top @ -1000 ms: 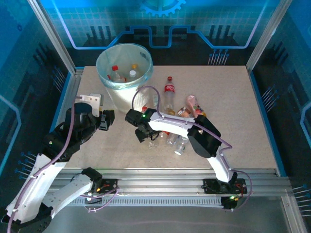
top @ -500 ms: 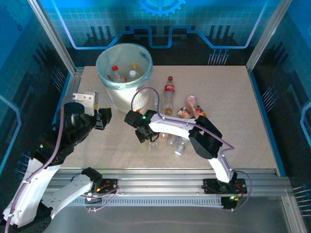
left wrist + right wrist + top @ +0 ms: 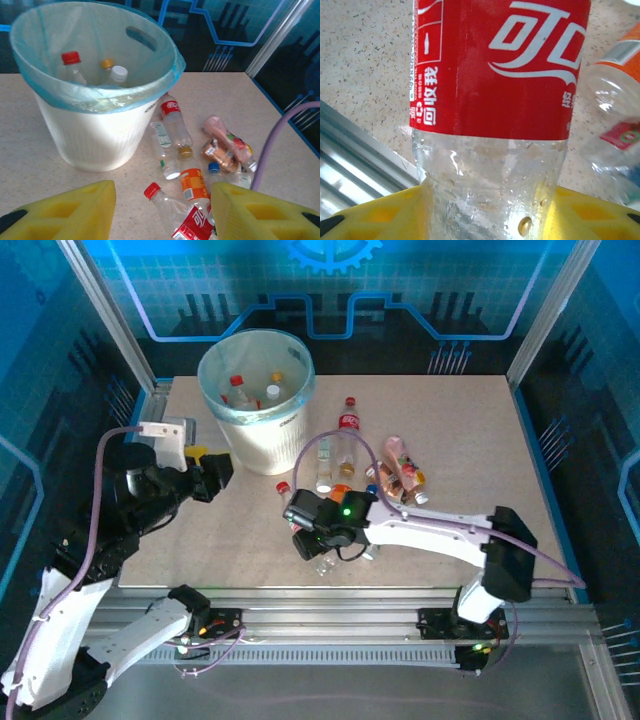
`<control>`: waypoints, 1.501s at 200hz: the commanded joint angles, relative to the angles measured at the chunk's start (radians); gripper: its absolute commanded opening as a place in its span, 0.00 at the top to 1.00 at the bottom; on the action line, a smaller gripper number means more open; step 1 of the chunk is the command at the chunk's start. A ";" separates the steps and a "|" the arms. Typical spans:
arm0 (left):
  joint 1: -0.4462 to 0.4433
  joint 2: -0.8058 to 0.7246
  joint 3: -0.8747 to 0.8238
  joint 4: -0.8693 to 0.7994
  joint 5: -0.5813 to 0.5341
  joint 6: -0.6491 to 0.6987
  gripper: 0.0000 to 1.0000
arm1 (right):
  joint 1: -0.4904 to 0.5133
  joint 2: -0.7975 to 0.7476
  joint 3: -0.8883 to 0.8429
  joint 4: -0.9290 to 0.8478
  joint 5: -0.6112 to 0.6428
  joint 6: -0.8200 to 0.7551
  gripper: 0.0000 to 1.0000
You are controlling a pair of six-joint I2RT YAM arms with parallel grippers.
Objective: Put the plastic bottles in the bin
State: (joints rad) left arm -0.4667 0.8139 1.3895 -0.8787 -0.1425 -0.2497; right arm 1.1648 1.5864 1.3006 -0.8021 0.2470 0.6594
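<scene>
The bin (image 3: 300, 408) stands at the back left with three plastic bottles in it, one red-capped (image 3: 237, 381). More bottles lie in a pile (image 3: 395, 472) to its right. My right gripper (image 3: 312, 535) is closing on the clear lower part of a red-labelled bottle (image 3: 495, 65), with a yellow finger (image 3: 380, 217) on each side. That bottle's red cap (image 3: 151, 190) points toward the bin (image 3: 90, 135). Whether it rests on the table I cannot tell. My left gripper (image 3: 212, 475) hovers open left of the bin's base, nothing between its pads (image 3: 65, 212).
A red-labelled bottle (image 3: 348, 425) lies right of the bin, with a pink crushed one (image 3: 398, 455) beyond it. The aluminium rail (image 3: 330, 605) runs along the near edge. Bare tabletop (image 3: 470, 430) stretches to the right, and frame posts stand at the back corners.
My right arm swung outward and its gripper moved toward the near edge, closing on the red-labelled bottle. My left gripper drifted slightly back toward the bin and stayed open.
</scene>
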 commanded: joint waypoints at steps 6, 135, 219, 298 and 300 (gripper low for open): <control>0.004 0.047 0.014 0.053 0.156 -0.084 0.45 | 0.021 -0.164 -0.069 0.025 0.024 0.016 0.45; 0.002 0.267 0.001 0.319 0.602 -0.386 0.41 | -0.025 -0.681 -0.198 0.222 -0.043 -0.129 0.51; -0.024 0.291 -0.048 0.386 0.674 -0.401 0.44 | -0.007 -0.635 -0.163 0.298 -0.110 -0.146 0.51; -0.025 0.276 -0.049 0.362 0.614 -0.349 0.84 | 0.007 -0.617 -0.156 0.293 -0.107 -0.139 0.43; -0.025 0.275 -0.045 0.360 0.609 -0.343 0.85 | 0.007 -0.617 -0.155 0.290 -0.104 -0.137 0.42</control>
State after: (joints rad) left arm -0.4866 1.1069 1.3369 -0.5106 0.5022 -0.6437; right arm 1.1584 0.9722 1.1053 -0.5331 0.1413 0.5293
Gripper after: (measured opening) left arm 0.307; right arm 0.547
